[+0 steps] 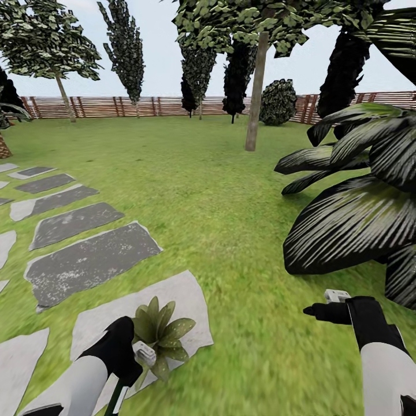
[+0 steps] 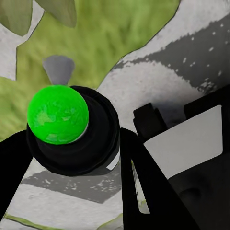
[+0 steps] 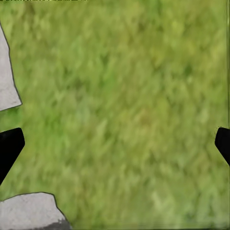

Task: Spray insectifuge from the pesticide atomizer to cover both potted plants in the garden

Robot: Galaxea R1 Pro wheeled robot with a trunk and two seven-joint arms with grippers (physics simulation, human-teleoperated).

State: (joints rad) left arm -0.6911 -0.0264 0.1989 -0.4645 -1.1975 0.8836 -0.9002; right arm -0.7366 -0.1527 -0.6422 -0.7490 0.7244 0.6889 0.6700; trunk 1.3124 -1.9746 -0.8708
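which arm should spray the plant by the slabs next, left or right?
Left. The left gripper holds the atomizer right beside the potted plant, whose leaves show in its wrist view. The right gripper is open and empty, over bare grass near the dark palm.

Head view. Lawn (image 1: 219,190) runs from the near edge out to the fence (image 1: 115,107) across 12 o'clock. Paving slabs (image 1: 86,260) trail along the lawn from 7 toward 10 o'clock. Potted plant (image 1: 159,332) sits at 7 o'clock, on the nearest large slab's edge, just beside the left gripper (image 1: 141,355). Palm (image 1: 358,202) stands at 3 o'clock, above and behind the right gripper (image 1: 323,309). Bare tree trunk (image 1: 256,92) stands mid-lawn at 1 o'clock, before the fence. Bush (image 1: 277,102) lies behind it, at the fence.
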